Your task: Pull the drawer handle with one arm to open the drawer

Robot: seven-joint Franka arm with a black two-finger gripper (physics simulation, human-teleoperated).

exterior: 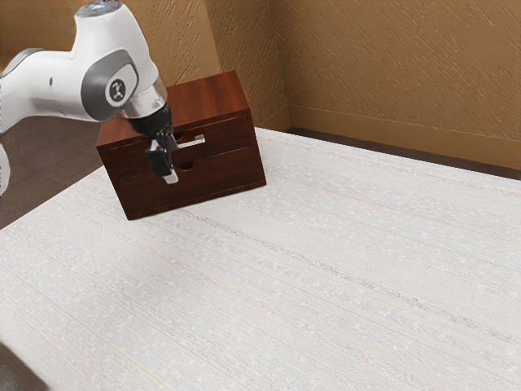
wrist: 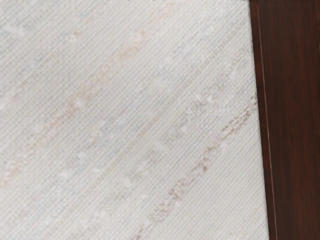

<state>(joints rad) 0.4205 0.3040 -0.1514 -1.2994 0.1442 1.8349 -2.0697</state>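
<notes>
silver handle (exterior: 194,142) lengthwise along drawer (exterior: 229,133)

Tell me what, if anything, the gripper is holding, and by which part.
Cannot be told: the gripper hangs before the drawer front, beside the handle; a grip isn't visible.

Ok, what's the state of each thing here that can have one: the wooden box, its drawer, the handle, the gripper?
Dark red-brown wooden box: upright on the white table.
Upper drawer: looks shut, front flush with the box.
Pale metal bar handle: in place on the drawer front, not pulled.
Black two-finger gripper: pointing down before the drawer front, by the handle's end; contact cannot be told.
</notes>
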